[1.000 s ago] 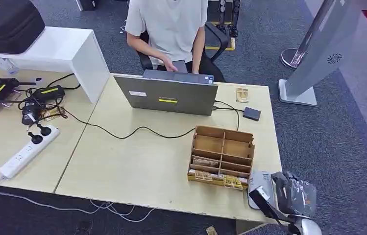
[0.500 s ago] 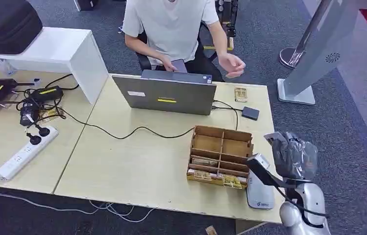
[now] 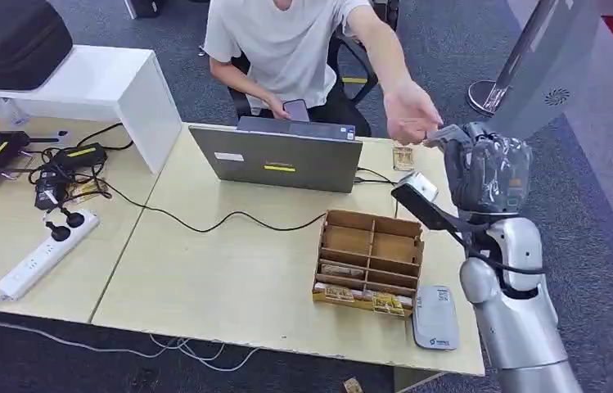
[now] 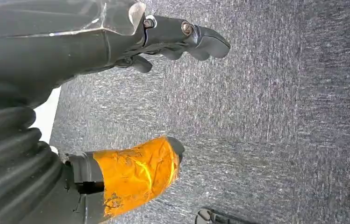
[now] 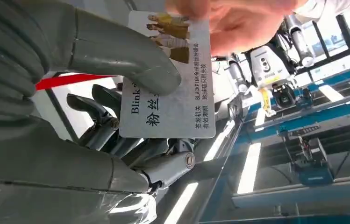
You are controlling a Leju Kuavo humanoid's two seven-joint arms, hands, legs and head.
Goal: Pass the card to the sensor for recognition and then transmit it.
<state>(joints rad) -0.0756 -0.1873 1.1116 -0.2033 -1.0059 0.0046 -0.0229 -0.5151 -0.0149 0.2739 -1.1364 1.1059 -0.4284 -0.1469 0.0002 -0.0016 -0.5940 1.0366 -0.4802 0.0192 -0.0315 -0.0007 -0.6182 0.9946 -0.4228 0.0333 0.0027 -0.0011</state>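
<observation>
Nearest the robot, the sensor [image 3: 436,318] — a pale flat reader — lies bare at the desk [image 3: 229,270] edge beside the wooden organizer [image 3: 370,260]. A second ago the right hand was low down over it; now the right hand [image 3: 487,168] has risen well clear and reached across the far corner of the desk toward the seated person. The recognition pass looks done, by my judgement, and the handover is under way.

The right wrist view tells the grip: the card [image 5: 168,79] is pinched between the thick grey thumb and the darker fingers [image 5: 93,105] behind it, while the person's hand [image 5: 238,21] already touches its far end (whether they have real purchase yet I cannot tell). In the head view the person's hand [image 3: 409,115], near the laptop half a second back, now meets the robot's.

The left hand [image 4: 182,39] hangs over grey carpet — fingers apart, holding nothing.
</observation>
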